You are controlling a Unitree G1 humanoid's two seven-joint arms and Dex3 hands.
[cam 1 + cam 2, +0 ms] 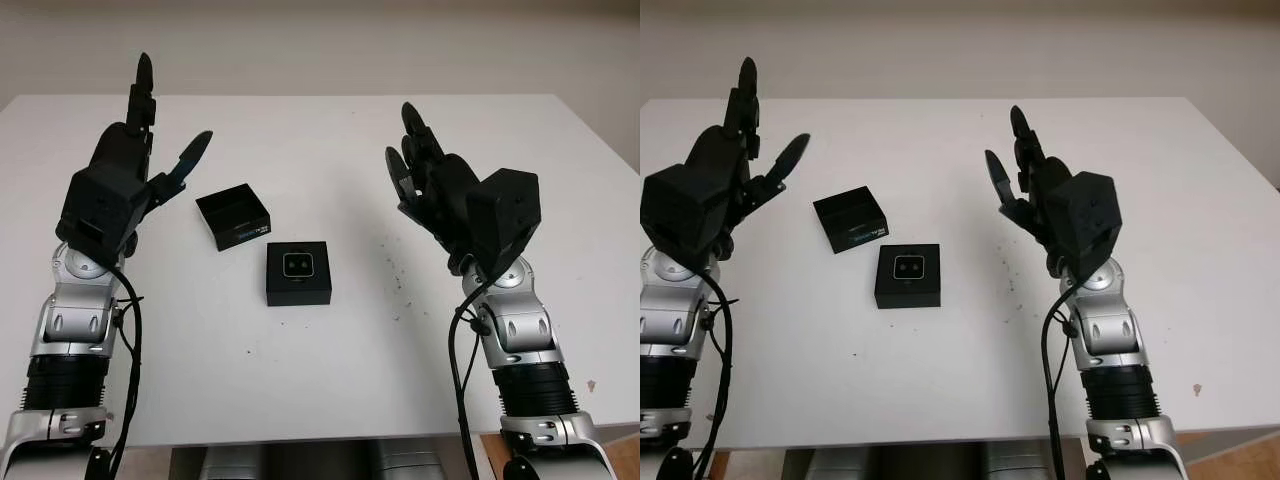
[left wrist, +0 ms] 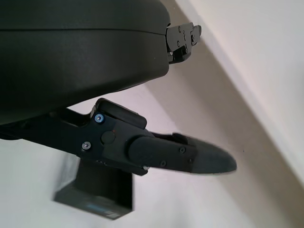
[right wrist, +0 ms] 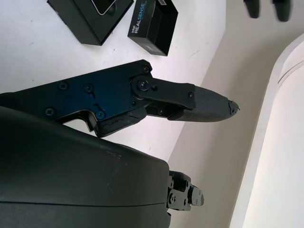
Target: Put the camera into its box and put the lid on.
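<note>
Two black hands hang raised above your white desk [image 1: 330, 380], both open and holding nothing: the left hand [image 1: 130, 175] near the left edge, the right hand [image 1: 440, 190] toward the right edge. Between them, nearer the front edge, the flat black square box [image 1: 298, 273] holds the small grey camera [image 1: 298, 263]. Just beyond it, toward the left, sits the black open-topped lid [image 1: 233, 220], printed label facing you.
</note>
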